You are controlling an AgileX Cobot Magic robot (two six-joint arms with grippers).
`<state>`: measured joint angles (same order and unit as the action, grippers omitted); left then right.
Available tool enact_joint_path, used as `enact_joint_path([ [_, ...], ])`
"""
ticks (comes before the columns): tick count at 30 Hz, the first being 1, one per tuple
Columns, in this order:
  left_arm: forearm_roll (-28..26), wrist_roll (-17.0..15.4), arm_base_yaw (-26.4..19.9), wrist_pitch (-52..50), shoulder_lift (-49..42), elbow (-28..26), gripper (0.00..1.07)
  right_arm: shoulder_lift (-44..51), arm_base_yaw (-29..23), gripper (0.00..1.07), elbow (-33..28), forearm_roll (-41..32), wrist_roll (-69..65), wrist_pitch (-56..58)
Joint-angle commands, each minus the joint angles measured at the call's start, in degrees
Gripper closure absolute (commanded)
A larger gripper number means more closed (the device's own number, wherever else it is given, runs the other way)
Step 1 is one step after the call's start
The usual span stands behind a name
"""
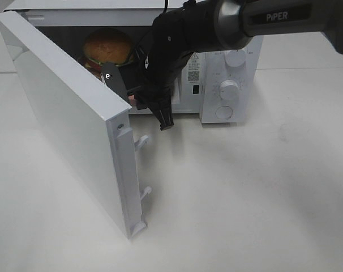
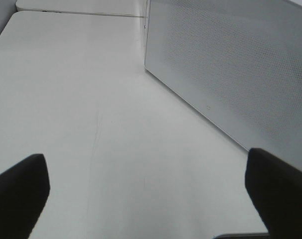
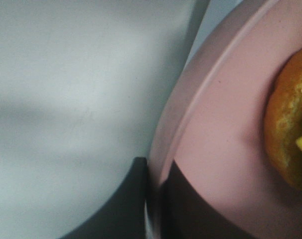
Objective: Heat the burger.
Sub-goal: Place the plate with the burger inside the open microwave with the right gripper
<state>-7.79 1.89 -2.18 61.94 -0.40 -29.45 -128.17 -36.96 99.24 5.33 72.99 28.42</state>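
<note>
left gripper point(image 2: 146, 191) spread wide, empty, over the table point(image 2: 91, 124) beside the open microwave door point(image 1: 64, 113). right gripper point(image 3: 153, 204) clamped on the rim of the pink plate point(image 3: 226, 139) at the mouth of the microwave point(image 1: 228, 90). burger point(image 1: 107, 48) sits on that plate, inside the cavity.

The burger point(image 1: 106, 48) stands upright inside the cavity of the white microwave point(image 1: 245, 73), toward the left of the chamber. Its lower part is hidden behind the open door point(image 1: 64, 113) and the arm in front. It shows a rounded, glossy golden-brown top bun, with a strip of green lettuce and red just below at the left edge. In the right wrist view, its browned bun edge and a bit of yellow cheese rest on a pink plate point(image 3: 216, 139), set back from the rim.
</note>
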Motion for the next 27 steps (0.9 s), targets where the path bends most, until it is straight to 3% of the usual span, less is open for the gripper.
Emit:
enact_joint_path([
  [1,0.0,0.1,-0.1,-0.8,-0.9,0.0,0.06,-0.3,0.1,1.07,3.2,2.7,-3.6,-3.1],
  [19,0.1,0.1,-0.1,-0.8,-0.9,0.0,0.06,-7.2,0.1,1.07,12.7,4.1,-3.4,-1.8],
  [27,0.5,0.1,-0.1,-0.8,-0.9,0.0,0.06,-8.5,0.1,1.07,13.1,5.2,-2.1,-1.7],
])
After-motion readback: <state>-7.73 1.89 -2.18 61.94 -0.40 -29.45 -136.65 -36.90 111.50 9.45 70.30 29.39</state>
